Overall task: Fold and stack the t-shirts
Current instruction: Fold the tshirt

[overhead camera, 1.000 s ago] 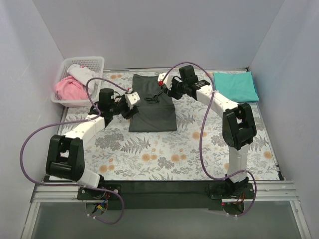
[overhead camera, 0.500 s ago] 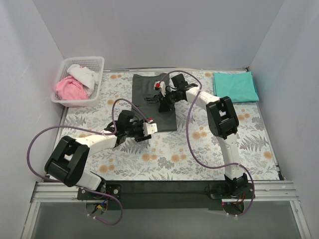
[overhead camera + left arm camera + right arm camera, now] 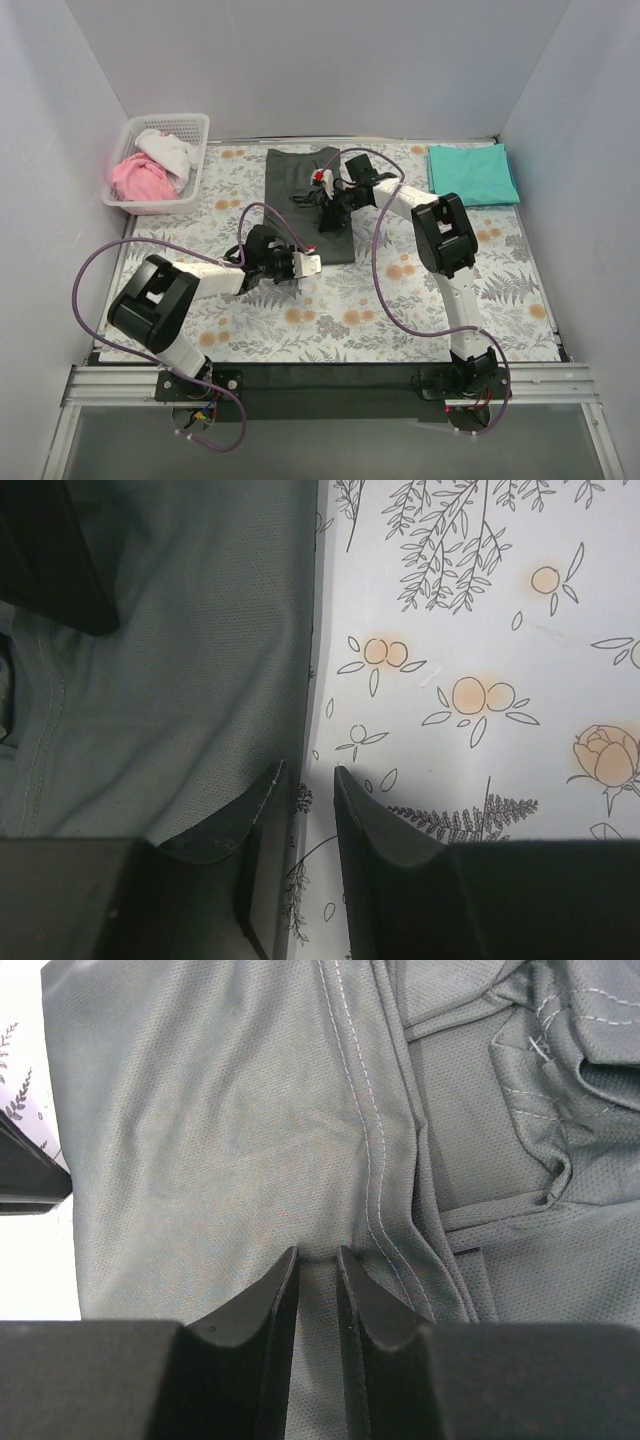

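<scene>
The dark charcoal-grey t-shirt (image 3: 300, 215) lies partly folded on the floral sheet at the back middle. The teal t-shirt (image 3: 473, 172) lies folded flat at the back right. My left gripper (image 3: 312, 264) sits low at the charcoal shirt's near hem; in the left wrist view it (image 3: 310, 772) stands a narrow gap open. One finger is over the cloth (image 3: 170, 680), the other over the sheet, with the hem edge between them. My right gripper (image 3: 328, 212) is down on the shirt's middle. In the right wrist view it (image 3: 317, 1252) stands a narrow gap open over the grey cloth (image 3: 220, 1140) beside a stitched seam.
A white basket (image 3: 165, 122) with pink and white cloth stands at the back left. The floral-patterned sheet (image 3: 400, 300) covers the table. White walls close in the left, back and right sides. Purple cables loop off both arms.
My left gripper swept from the shirt's left side down and right to its near hem. My right gripper came down onto the shirt's middle and has stayed there for the last half second.
</scene>
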You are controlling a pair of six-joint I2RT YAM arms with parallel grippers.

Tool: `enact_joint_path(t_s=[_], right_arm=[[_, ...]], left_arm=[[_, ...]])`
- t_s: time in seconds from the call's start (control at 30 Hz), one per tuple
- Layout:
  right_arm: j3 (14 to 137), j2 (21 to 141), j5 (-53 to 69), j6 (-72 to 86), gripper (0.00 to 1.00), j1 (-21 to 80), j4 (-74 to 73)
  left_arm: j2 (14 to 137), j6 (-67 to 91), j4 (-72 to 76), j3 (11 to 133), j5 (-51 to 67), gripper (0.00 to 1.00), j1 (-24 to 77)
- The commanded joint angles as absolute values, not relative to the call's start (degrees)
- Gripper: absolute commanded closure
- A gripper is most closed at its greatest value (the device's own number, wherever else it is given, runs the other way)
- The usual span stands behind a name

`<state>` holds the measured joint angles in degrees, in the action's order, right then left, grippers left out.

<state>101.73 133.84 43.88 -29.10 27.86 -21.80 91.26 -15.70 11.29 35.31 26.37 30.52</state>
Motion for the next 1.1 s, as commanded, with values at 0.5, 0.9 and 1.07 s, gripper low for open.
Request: enact_joint_path(t_s=[0.5,0.9,1.07], right_arm=[[98.1,132.0,43.6,-31.3,0.76,28.7,-23.4],[87.4,124.3,45.1,-31.9,0.78,30.0,-23.3],[85.4,117.5,45.6,-30.8,0.76,29.4,-24.0]], left_arm=[[92.8,-21.4,16.1,33.3,23.6,0.67,31.2],[87.0,-20.0,0.3,36.7,32.9,1.00,31.3],[80.3,-14.5,-13.0,37.9,37.9,1.00,33.5]])
